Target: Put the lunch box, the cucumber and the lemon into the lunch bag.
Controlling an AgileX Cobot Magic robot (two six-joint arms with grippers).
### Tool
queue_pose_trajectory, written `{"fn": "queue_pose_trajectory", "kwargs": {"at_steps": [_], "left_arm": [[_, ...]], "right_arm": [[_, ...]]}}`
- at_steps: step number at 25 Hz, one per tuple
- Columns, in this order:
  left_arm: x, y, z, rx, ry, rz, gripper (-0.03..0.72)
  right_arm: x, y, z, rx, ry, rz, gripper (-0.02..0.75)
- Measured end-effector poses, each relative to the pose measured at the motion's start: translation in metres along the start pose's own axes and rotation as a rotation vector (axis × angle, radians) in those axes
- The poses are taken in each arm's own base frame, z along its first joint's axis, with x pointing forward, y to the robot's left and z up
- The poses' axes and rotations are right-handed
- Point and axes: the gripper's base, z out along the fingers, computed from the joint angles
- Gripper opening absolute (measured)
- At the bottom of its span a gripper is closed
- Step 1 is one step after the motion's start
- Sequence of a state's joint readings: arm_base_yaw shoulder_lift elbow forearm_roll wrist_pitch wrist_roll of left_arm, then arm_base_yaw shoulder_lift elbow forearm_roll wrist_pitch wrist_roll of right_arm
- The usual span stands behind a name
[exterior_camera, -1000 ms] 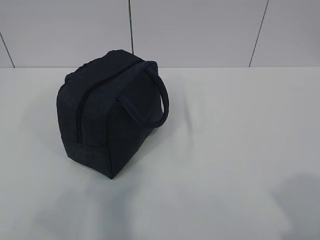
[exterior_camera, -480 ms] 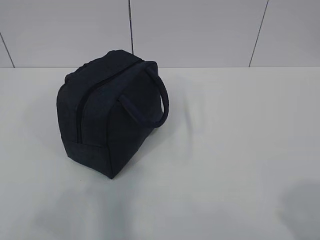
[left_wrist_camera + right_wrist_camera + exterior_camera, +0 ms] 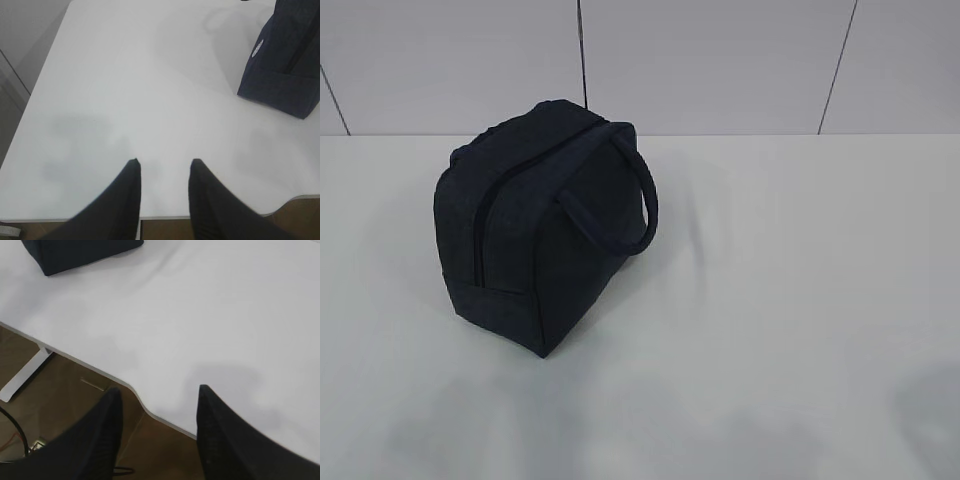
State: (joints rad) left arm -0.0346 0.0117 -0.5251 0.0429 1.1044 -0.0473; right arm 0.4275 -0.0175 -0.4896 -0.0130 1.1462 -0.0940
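Navy fabric is all I have to work with: the lunch bag stands on the white tabletop, tipped a little on one edge, its zip line running up the face toward me and looking closed, though I cannot make out the pull. One padded loop handle arches out to the right of the bag. In the left wrist view a small white logo shows on the bag's side.

I see no lunch box, cucumber or lemon anywhere near the bag in any view. My judgement is that they are either already inside or out of frame; I cannot tell which.

My left claw hangs over the tabletop's near edge, well apart from the bag, with its fingers spread and nothing between them. My right claw hovers past the tabletop's edge on the bag's other side, also parted and empty.

As for handling, I expect the bag to be soft and yielding; its walls would cave under a squeeze, so pinching a panel would be a poor hold. The handle looks like the best place to grip, padded and standing proud of the body. If it is loaded with a glass box it would be heavier than it looks and could swing.
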Motion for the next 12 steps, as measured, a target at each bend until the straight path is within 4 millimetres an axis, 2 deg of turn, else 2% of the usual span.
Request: {"fn": "queue_pose_trajectory", "kwargs": {"at_steps": [12], "left_arm": [[0.0000,0.0000,0.0000,0.000,0.000,0.000,0.235]], "right_arm": [[0.0001,-0.0011,0.0000,0.012,0.001,0.015,0.365]]}}
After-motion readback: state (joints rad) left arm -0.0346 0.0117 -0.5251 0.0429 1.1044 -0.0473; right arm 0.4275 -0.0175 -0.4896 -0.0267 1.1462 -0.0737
